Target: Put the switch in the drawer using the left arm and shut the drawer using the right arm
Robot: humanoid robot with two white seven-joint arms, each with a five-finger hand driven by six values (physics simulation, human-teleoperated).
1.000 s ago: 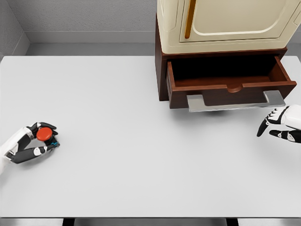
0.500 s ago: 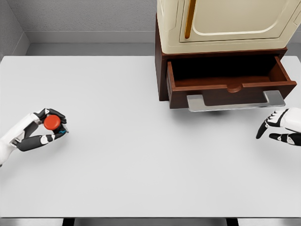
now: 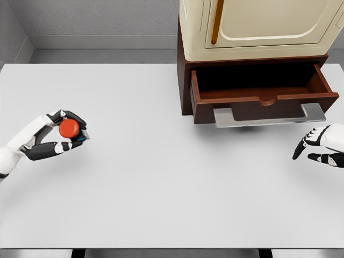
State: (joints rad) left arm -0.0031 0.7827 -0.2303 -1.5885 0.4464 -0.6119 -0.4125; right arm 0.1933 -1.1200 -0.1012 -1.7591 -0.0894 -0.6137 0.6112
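The switch [image 3: 69, 128], a small dark box with a round red button on top, sits in my left hand [image 3: 63, 134], whose fingers are curled around it above the table at the left. The brown wooden drawer [image 3: 260, 97] stands pulled out at the upper right, with a silver handle [image 3: 269, 117] along its front; its inside is dark and looks bare. My right hand [image 3: 316, 147] hovers at the right edge, below the handle's right end, fingers relaxed and holding nothing.
A cream cabinet [image 3: 258, 27] with a yellow vertical handle [image 3: 216, 21] stands on top of the brown drawer unit. The white table [image 3: 161, 177] stretches between both hands. A grey wall runs behind the table.
My left hand has lifted the switch and carried it up and to the right, toward the drawer. The right hand drifted slightly down and stays in place.
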